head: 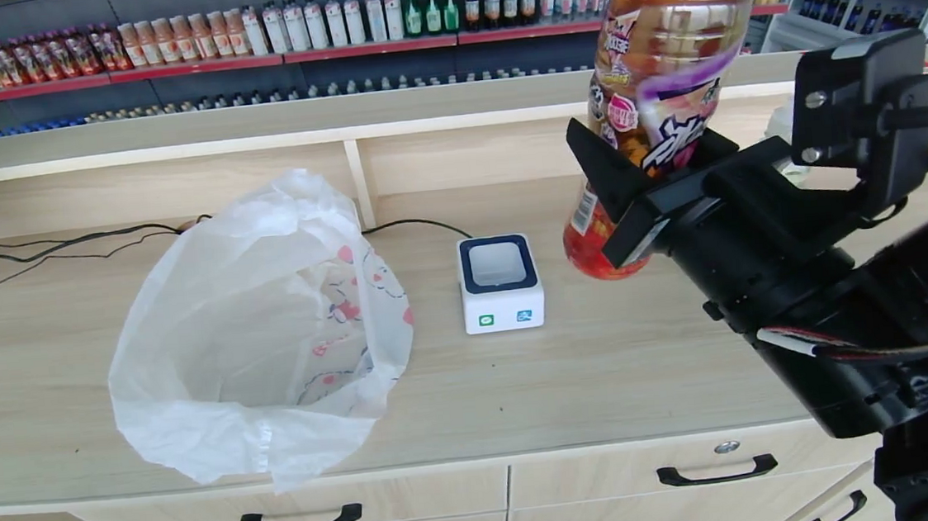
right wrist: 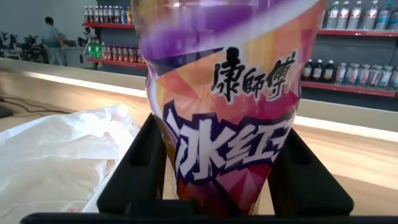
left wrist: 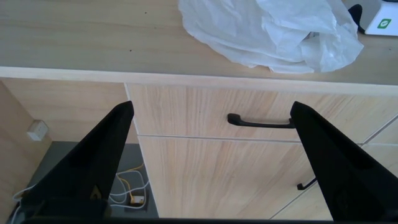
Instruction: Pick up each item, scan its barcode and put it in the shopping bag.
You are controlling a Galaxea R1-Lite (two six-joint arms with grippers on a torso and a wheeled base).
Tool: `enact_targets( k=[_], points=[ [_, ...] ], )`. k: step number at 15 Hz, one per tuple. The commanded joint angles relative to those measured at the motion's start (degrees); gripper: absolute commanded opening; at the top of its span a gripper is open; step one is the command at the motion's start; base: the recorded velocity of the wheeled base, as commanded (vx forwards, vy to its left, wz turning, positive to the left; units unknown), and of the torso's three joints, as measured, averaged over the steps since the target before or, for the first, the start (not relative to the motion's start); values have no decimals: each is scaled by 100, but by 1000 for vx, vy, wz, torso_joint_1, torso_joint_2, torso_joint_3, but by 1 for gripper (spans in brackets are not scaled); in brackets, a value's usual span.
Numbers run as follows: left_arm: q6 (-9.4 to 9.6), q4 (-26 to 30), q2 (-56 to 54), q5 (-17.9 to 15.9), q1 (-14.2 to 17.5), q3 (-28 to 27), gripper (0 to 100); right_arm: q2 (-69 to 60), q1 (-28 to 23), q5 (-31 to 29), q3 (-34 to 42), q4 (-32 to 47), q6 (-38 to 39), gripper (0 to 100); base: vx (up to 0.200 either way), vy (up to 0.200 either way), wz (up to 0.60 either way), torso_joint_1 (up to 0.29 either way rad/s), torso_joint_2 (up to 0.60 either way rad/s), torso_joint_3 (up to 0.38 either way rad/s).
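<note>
My right gripper (head: 649, 173) is shut on a large bottle (head: 660, 71) of amber drink with a purple and orange label, held upright above the counter to the right of the scanner. The bottle (right wrist: 227, 106) stands between the black fingers (right wrist: 134, 171) in the right wrist view. The white barcode scanner (head: 500, 282) with a dark-framed window sits mid-counter. Left of it the white plastic shopping bag (head: 262, 326) stands open. My left gripper (left wrist: 211, 162) is open, held just above counter height in front of the drawers, with nothing between its fingers.
The wooden counter (head: 565, 385) has a raised back ledge (head: 255, 128) and black cables (head: 57, 243) at the far left. Drawers with black handles (left wrist: 260, 122) sit below. Shelves of bottles (head: 329, 23) line the wall behind.
</note>
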Motion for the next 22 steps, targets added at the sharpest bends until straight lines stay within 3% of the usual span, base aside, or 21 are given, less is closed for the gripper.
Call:
enact_targets(
  k=[1,6,12,20,22],
  points=[
    [-9,2,0,-1,-4,1,100,-8,-20,-45,-62,14,-6,0,0,0,0,0,0,0],
    [-18,2,0,-1,5,1,100,255,-46,-133,-158,14,249,0,-120,0,0,6,3,1],
    [-27,2,0,7,5,1,100,255,-195,-133,-88,14,539,0,0,0,0,0,0,0],
    [-18,-7,0,-1,5,1,100,247,-257,-107,220,14,548,0,0,200,0,3,5,2],
    [-9,-7,0,-1,5,1,100,308,-266,-98,229,14,548,0,0,0,0,0,0,0]
  ],
)
